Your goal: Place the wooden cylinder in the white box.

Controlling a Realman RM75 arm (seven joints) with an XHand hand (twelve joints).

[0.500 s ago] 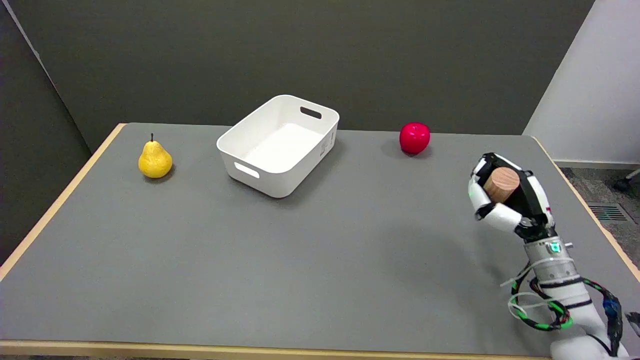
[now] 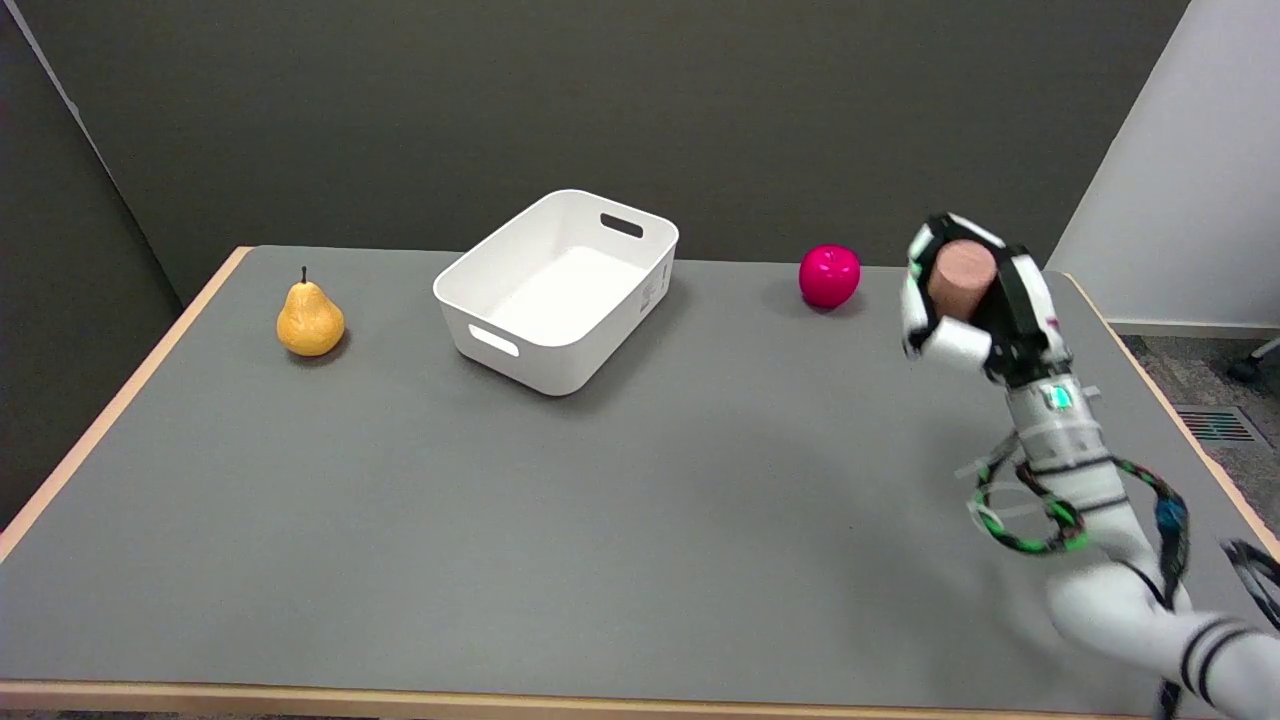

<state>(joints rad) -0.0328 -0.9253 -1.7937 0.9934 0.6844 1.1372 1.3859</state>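
Your right hand point(image 2: 975, 295) grips the wooden cylinder point(image 2: 960, 272) in closed fingers, raised above the table point(image 2: 620, 520), well apart from the white box point(image 2: 560, 290).

single head view, high, facing across table point(image 2: 600, 500)

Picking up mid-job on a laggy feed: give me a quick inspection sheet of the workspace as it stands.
Surface: grey table with a pale wood edge, dry.
Job's things: wooden cylinder held in the air; white box empty, set askew at the far middle.
Clutter: yellow pear at far left, red apple between box and hand.
Hands: right hand grips the cylinder, right of the apple.
Cables: green and black loops hang at the forearm.
Surroundings: dark back wall, white panel at right.
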